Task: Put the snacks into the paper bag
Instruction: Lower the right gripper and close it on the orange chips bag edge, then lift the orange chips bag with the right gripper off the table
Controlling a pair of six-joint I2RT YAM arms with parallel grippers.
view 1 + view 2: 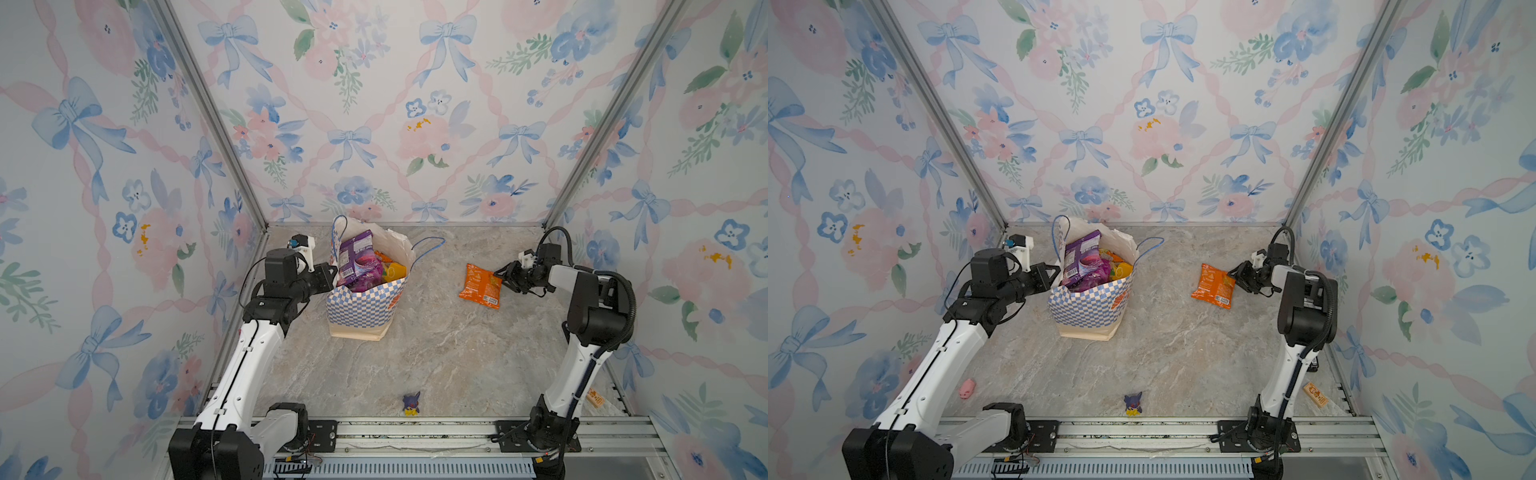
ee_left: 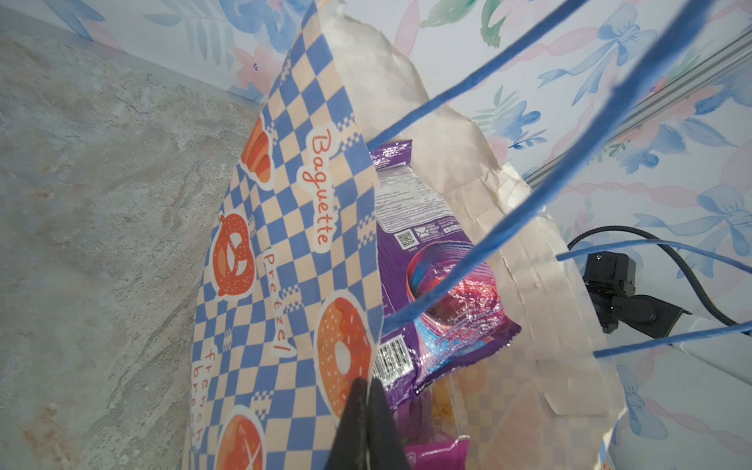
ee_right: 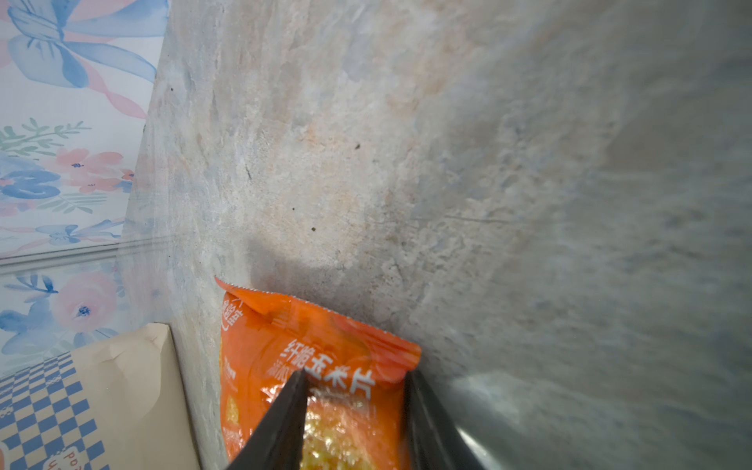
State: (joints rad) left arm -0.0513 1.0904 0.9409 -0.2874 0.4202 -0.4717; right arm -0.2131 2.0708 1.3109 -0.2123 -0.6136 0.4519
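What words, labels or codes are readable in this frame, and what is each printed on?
"Baguette": paper bag, orange lettering.
"Pretzel": same bag.
"french", then "brea", rest cut off: same bag.
"纤脆玉米片", as best read: orange packet.
Purple packet: QR code and barcode; fine print too small.
Wooden block: orange print too blurred.

A paper bag [image 1: 361,307] holding snacks [image 1: 357,262] stands back left on the desk [image 1: 436,365]; one packet [image 1: 481,286] lies well to its right.
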